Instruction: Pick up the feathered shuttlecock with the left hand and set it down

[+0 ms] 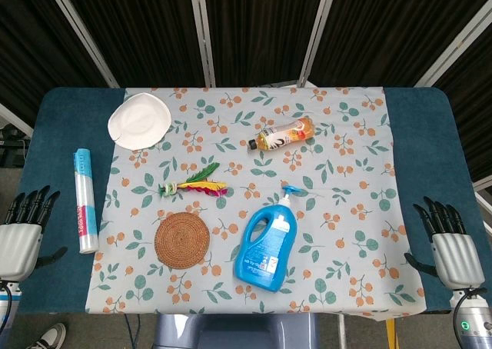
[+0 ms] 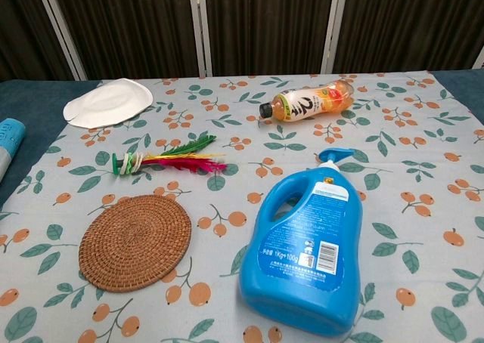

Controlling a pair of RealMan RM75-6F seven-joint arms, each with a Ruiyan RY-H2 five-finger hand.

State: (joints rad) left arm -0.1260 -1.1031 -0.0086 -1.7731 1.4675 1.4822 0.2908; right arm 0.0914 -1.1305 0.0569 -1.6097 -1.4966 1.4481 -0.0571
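The feathered shuttlecock lies flat on the floral cloth, left of centre, its green, yellow and red feathers pointing right and its ringed base to the left. The chest view shows the shuttlecock just beyond the woven coaster. My left hand hovers off the table's left edge, fingers straight and apart, holding nothing, well to the left of the shuttlecock. My right hand sits off the right edge, also spread and empty. Neither hand appears in the chest view.
A round woven coaster lies just in front of the shuttlecock. A blue detergent bottle lies at centre front, a drink bottle behind it. A white paper plate sits back left, a rolled tube along the left edge.
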